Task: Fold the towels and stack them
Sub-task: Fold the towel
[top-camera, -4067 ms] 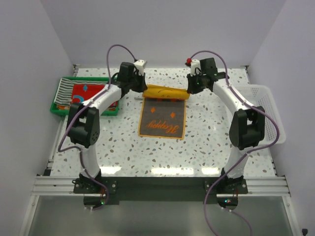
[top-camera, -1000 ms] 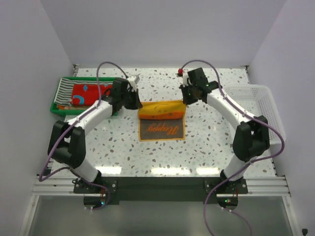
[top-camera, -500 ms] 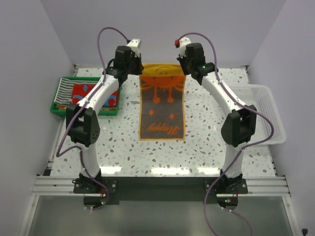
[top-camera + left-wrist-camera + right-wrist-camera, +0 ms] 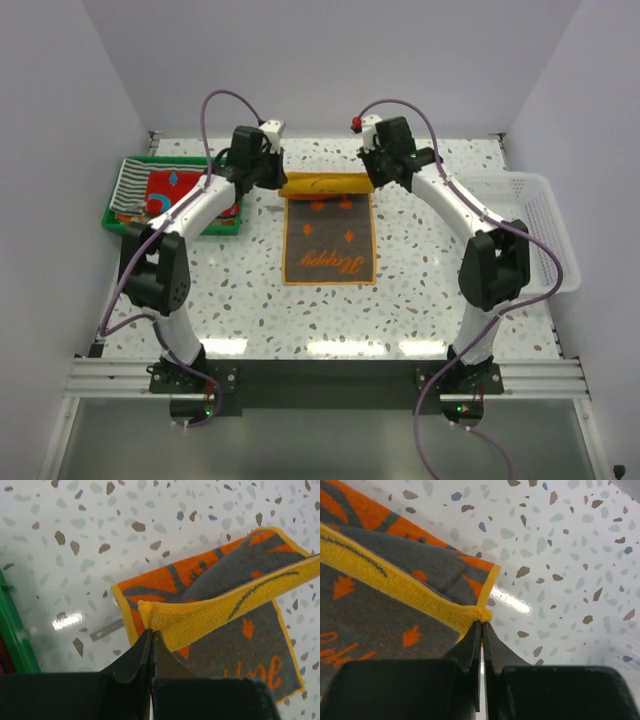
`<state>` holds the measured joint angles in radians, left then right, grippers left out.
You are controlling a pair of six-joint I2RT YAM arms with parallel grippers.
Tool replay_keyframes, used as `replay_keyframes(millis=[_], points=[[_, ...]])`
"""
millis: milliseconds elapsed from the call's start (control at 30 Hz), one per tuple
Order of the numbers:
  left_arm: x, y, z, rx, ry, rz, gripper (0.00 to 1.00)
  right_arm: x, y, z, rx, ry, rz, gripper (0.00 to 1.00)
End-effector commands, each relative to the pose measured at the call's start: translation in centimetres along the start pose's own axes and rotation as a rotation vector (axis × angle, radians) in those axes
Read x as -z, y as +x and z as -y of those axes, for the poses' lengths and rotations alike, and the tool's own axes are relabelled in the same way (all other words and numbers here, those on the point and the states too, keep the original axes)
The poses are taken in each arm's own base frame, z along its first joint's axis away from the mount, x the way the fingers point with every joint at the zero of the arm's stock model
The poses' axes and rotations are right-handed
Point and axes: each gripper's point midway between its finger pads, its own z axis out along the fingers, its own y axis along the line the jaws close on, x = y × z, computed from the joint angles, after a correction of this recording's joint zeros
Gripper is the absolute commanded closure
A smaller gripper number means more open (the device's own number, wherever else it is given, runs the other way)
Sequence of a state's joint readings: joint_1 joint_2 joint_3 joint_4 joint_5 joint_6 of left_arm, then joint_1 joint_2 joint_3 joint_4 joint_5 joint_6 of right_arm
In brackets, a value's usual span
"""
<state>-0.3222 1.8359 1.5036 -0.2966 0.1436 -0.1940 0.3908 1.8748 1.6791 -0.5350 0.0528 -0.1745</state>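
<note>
White tabletop [image 4: 250,310], glossy, flecked with grey and brown chips, with bright patches of glare along the near side. Near the middle, a grey towel [image 4: 330,252] with an orange border and orange lettering. Near part flat on the tabletop, far edge raised off it and doubled over into a yellow band. At the far left, well apart from the towel, a green tray [image 4: 160,160]. At the right edge, a white mesh basket [image 4: 550,200].
</note>
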Motion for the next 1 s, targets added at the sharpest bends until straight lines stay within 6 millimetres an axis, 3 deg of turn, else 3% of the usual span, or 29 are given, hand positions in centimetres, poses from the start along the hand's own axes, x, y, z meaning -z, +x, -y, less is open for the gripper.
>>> replay_keyframes(millis=[0,67,233,433,467,633,833,967], points=[[3.8,-0.1,0.6,0.017,0.026,0.038,1.00,4.0,-0.1,-0.5,-0.032,-0.031,0.023,1.00],[4.1,2.4,0.7,0.031,0.034,-0.014,1.00,4.7,1.3,-1.0,-0.042,-0.043,-0.005,1.00],[5.5,5.5,1.3,0.060,0.073,-0.062,1.00,5.7,3.6,-1.7,-0.064,-0.061,-0.048,1.00],[5.9,10.9,1.6,0.098,0.082,-0.148,1.00,5.9,6.5,-3.6,-0.080,-0.123,-0.110,1.00],[5.9,11.4,1.9,0.098,0.090,-0.152,1.00,5.6,7.6,-3.9,-0.081,-0.127,-0.133,1.00],[5.9,14.2,3.2,0.102,0.115,-0.201,1.00,5.3,9.1,-4.6,-0.085,-0.144,-0.161,1.00],[5.5,15.1,3.0,0.120,0.096,-0.216,1.00,4.8,10.1,-5.0,-0.076,-0.151,-0.189,1.00],[5.9,13.0,3.0,0.106,0.079,-0.175,1.00,5.5,7.7,-4.4,-0.072,-0.139,-0.135,1.00]])
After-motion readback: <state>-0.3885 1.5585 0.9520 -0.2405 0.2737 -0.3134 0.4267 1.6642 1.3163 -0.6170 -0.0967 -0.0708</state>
